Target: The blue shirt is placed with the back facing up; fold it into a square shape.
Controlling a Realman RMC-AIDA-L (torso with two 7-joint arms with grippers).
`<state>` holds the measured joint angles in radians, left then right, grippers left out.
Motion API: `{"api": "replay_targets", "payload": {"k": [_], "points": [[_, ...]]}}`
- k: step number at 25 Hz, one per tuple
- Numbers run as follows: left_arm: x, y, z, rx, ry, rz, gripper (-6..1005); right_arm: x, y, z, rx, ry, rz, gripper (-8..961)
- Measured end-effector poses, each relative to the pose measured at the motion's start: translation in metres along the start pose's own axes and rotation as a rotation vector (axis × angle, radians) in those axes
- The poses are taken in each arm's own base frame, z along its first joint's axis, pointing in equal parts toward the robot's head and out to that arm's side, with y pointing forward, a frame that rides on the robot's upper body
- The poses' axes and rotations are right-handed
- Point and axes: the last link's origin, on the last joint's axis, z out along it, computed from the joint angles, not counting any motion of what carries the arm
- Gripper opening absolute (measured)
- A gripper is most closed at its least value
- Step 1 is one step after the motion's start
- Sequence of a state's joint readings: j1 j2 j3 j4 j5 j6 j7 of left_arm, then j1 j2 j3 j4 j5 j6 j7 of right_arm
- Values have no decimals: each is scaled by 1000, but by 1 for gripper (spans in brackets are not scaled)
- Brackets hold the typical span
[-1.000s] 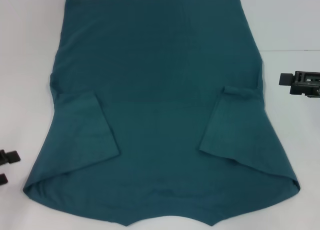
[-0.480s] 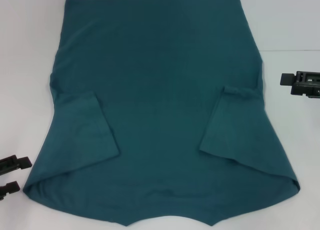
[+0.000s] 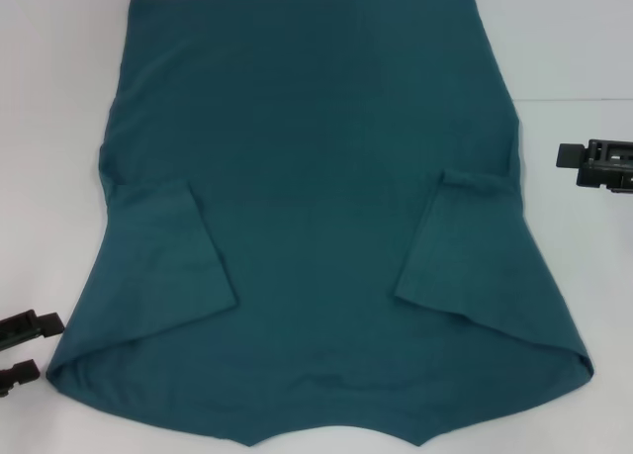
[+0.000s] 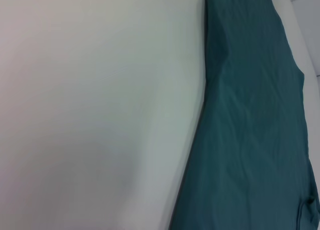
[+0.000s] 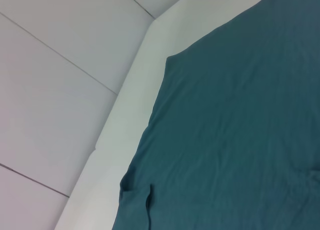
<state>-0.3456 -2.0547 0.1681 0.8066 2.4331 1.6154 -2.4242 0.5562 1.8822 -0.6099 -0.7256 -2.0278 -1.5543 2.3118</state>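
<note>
Your left gripper (image 3: pixel 22 348) sits parted and empty at the blue shirt's (image 3: pixel 316 207) near-left corner; your right gripper (image 3: pixel 596 163), grip unreadable, hangs beside its right edge. Plain white table (image 3: pixel 59 128), pale panelled floor (image 5: pixel 60 64) beyond; the shirt lies flat, both sleeves folded inward.

Left gripper (image 3: pixel 22 348): two black, blocky, flat-ended fingers. Right gripper (image 3: pixel 596 164): black boxy housing with a square tab (greenish insert on top).
</note>
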Motion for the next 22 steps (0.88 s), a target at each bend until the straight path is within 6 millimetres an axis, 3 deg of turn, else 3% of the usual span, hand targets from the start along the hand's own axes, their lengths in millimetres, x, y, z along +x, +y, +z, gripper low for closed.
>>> {"api": "replay_targets", "payload": {"k": [22], "points": [[-3, -4, 8, 0, 16, -29, 906, 0, 0, -3, -6, -7, 7, 820]]}}
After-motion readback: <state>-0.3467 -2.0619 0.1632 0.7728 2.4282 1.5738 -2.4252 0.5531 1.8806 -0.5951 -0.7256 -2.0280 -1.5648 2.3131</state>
